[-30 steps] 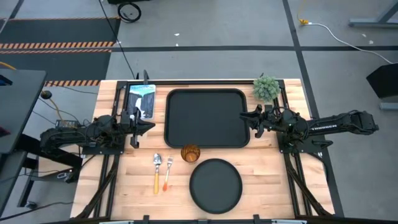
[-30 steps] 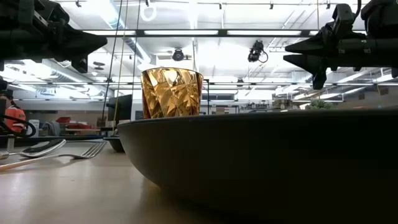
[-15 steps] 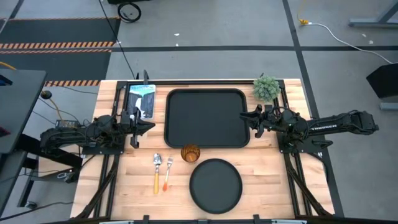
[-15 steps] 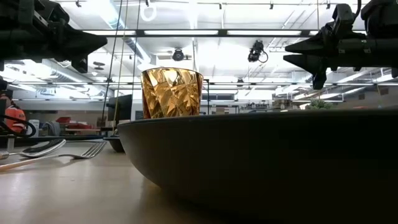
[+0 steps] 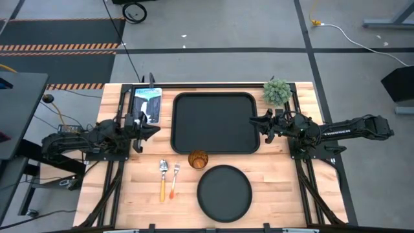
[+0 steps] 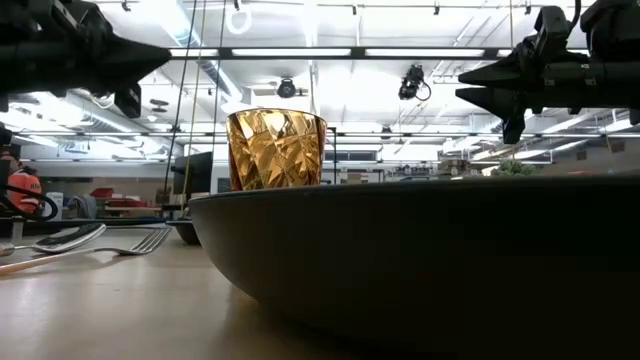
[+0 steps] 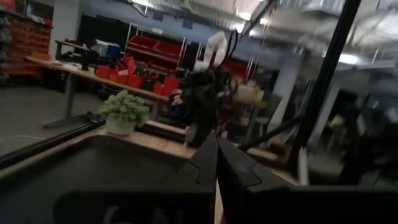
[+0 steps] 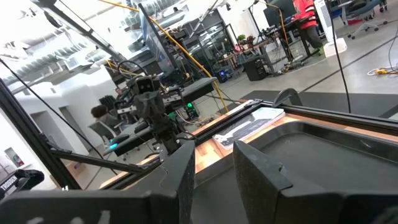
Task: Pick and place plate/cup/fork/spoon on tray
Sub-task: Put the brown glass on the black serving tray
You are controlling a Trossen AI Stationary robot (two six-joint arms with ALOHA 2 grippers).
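Nothing is on the tray (image 5: 214, 123) yet: it lies bare at the middle of the bench's (image 5: 272, 171) far edge, and both arms hover off the wood at its two short sides. The left gripper (image 5: 147, 129) hangs just beside the tray's left rim, its fingers closed to a thin seam in the left wrist view and holding nothing. The right gripper (image 5: 257, 123) hangs over the tray's right rim, fingers slightly apart, also bare. Each arm stretches in low and nearly level from its own side edge of the bench, wrist pointed at the other.

All four pieces wait along the near edge. The cup (image 5: 198, 159) stands upright just off the tray's near rim; the plate (image 5: 224, 191) lies just nearer than it, close to the near edge. The spoon (image 5: 163, 179) and fork (image 5: 174, 178) lie side by side to the cup's left, handles toward the near edge. A small plant (image 5: 277, 92) sits by the tray's far right corner.

The cup is probably the easiest first pick: come straight down, fingers opened wider than its rim, close on the wall, and lift clear of the lip. The left fingers must open first.
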